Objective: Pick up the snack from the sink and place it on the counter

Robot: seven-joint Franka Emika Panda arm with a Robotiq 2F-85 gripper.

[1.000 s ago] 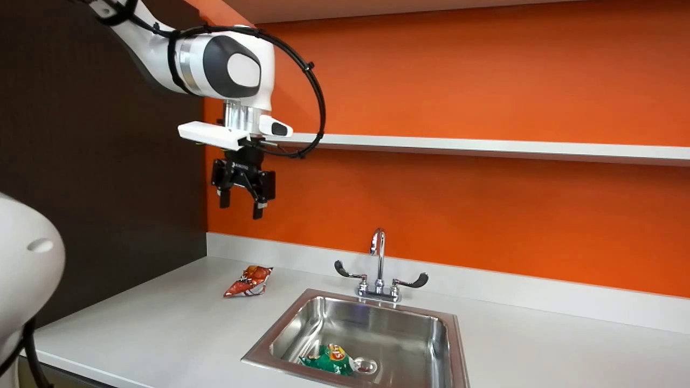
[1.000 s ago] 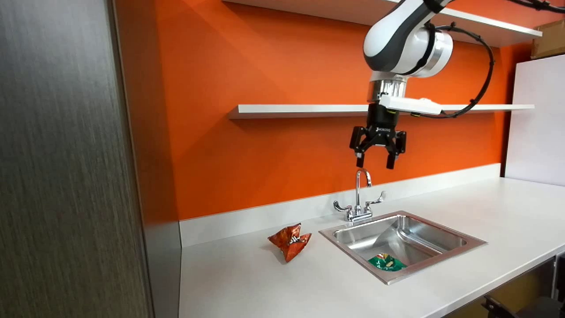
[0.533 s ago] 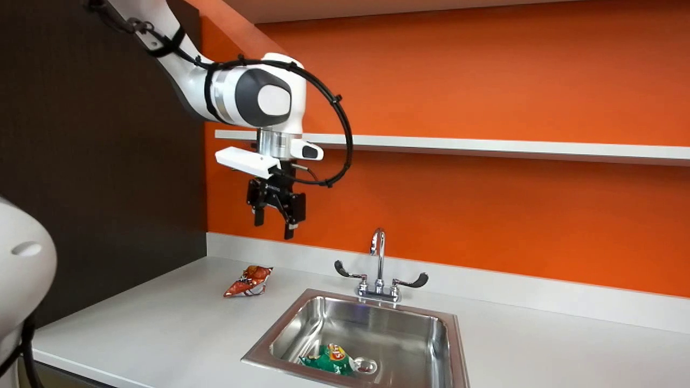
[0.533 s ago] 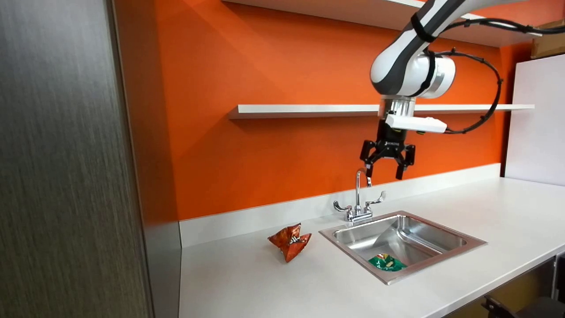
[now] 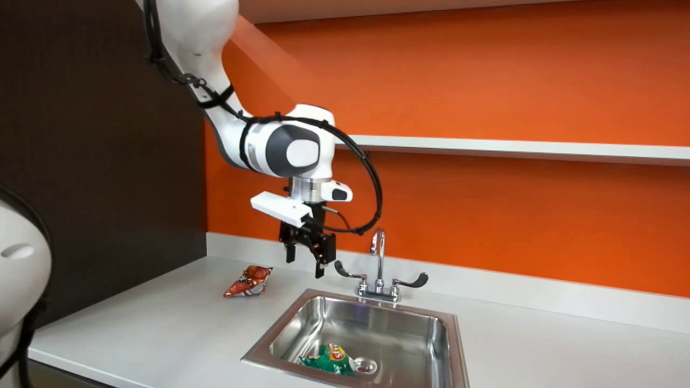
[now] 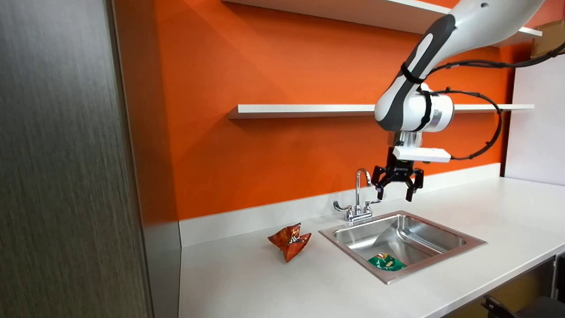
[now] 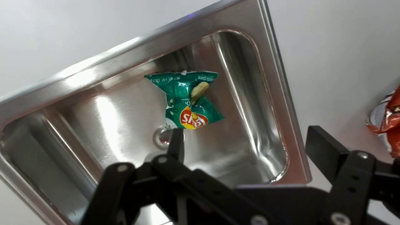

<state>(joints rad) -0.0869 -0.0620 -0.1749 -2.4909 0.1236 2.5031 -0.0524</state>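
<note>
In the steel sink (image 7: 237, 18), just beside the drain (image 7: 164, 137), lay one crinkled green snack packet (image 7: 179, 93); above and well apart hung one black gripper (image 6: 395, 195), jaws spread; on the counter (image 5: 161, 318), one red-orange packet (image 6: 289, 242); at the sink's rim, one chrome faucet (image 5: 379, 293).

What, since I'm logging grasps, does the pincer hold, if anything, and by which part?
Nothing: the pincer is open, and the green packet lies in the sink.

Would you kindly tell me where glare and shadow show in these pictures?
Wrist view: white glare streaks on the stainless steel sink; soft shadow beside the red-orange packet. In an exterior view, the orange wall looks darker below the white shelf.
</note>
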